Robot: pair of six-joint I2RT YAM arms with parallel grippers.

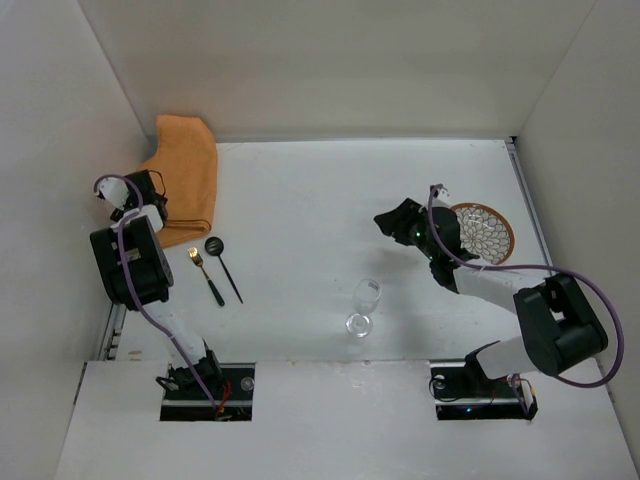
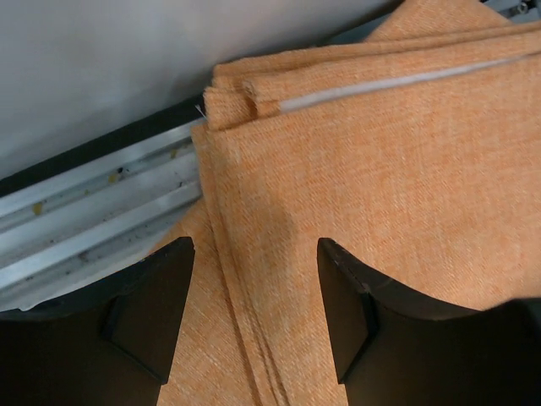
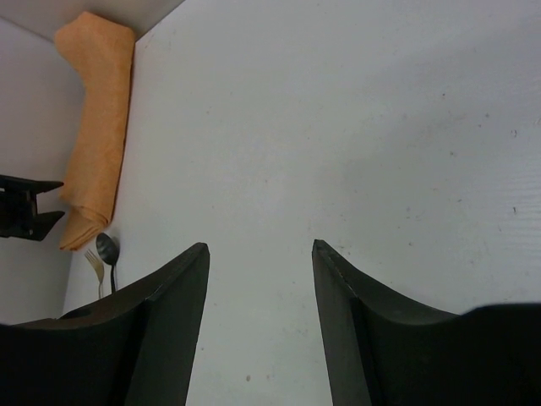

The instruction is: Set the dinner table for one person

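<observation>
The white dinner table (image 1: 300, 190) carries an orange folded cloth (image 1: 187, 175) at its far left. My left gripper (image 1: 150, 192) hangs open just above the cloth's left edge; in the left wrist view the open fingers (image 2: 256, 254) straddle a fold of the cloth (image 2: 380, 169), holding nothing. A gold fork with a black handle (image 1: 205, 274) and a dark spoon (image 1: 222, 262) lie beside the cloth. A clear glass (image 1: 364, 305) stands at front centre. A patterned, brown-rimmed plate (image 1: 488, 232) sits at the right, partly hidden by my right arm. My right gripper (image 1: 393, 221) is open and empty over bare table (image 3: 260, 249).
White walls close in the table at the back and both sides. A metal edge strip (image 2: 93, 203) runs beside the cloth. The right wrist view also shows the cloth (image 3: 97, 127), the spoon (image 3: 106, 249) and the fork (image 3: 93, 264) far off.
</observation>
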